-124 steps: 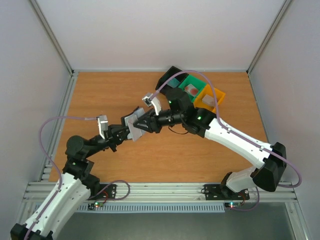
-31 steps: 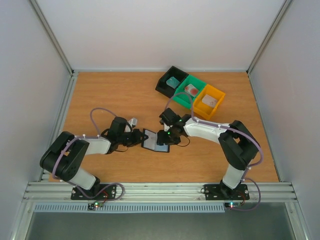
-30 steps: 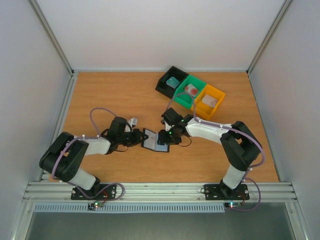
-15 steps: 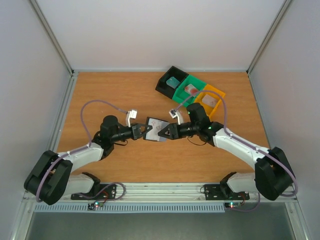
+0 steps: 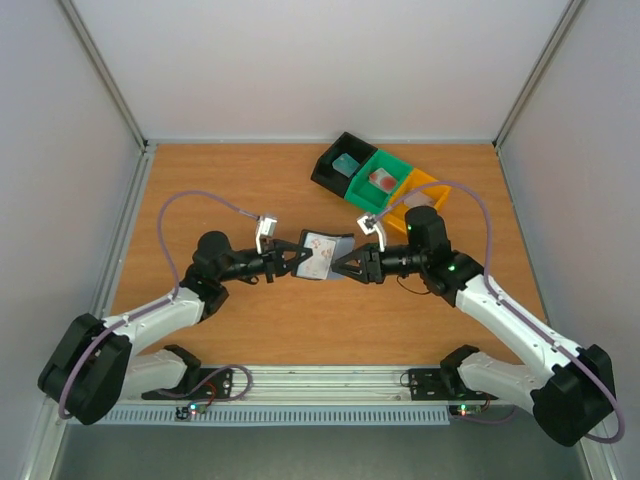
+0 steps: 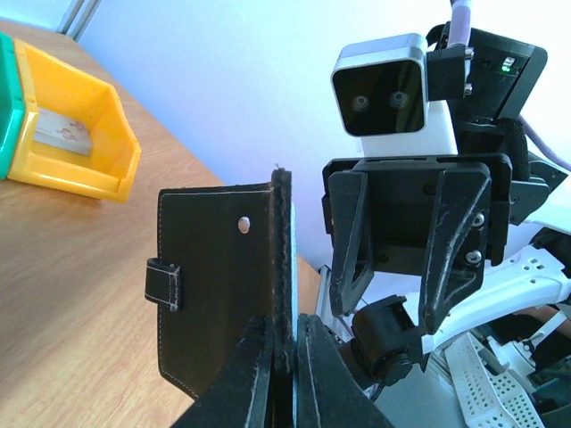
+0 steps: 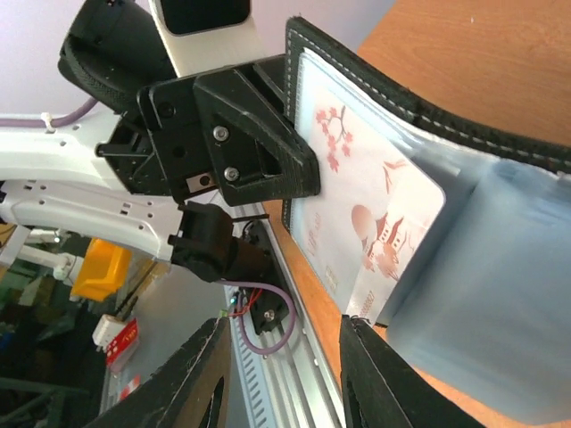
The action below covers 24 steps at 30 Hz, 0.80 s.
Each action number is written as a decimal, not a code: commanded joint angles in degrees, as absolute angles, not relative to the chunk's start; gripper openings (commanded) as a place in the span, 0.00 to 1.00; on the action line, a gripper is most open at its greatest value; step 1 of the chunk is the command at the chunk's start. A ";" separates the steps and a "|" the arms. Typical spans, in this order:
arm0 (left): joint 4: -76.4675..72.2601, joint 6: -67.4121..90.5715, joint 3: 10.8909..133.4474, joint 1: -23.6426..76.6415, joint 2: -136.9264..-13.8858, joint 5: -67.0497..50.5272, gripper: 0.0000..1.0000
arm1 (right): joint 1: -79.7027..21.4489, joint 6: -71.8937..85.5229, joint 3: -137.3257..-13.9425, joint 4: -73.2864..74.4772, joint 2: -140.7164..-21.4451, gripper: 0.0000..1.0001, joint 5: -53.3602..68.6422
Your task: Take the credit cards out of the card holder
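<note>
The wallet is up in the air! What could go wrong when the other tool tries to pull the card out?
1. The left tool pinches only one edge of the card holder, so a tug might twist it or pull it loose.
2. The patterned card is partly tucked in its pocket. The open right tool may grab the pocket too, or miss.
3. A freed card could slip and drop to the table.

Left tool (image 5: 294, 260) clamped shut; right tool (image 5: 340, 268) facing it, jaws apart.
</note>
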<state>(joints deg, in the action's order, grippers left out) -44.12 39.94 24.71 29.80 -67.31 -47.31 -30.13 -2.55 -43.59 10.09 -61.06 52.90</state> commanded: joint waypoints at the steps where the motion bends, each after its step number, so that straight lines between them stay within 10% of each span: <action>1: -50.15 37.99 26.56 30.72 -66.18 -48.09 0.00 | -29.62 -4.60 -43.80 12.29 -60.63 0.34 52.75; 24: -51.12 37.57 26.86 31.28 -65.56 -47.87 0.00 | -29.62 -2.43 -43.96 6.93 -65.62 0.48 49.97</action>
<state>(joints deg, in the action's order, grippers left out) -44.95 38.92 24.75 30.87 -66.96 -47.13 -29.89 -2.31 -43.57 7.75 -64.31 50.33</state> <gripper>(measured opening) 0.044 0.486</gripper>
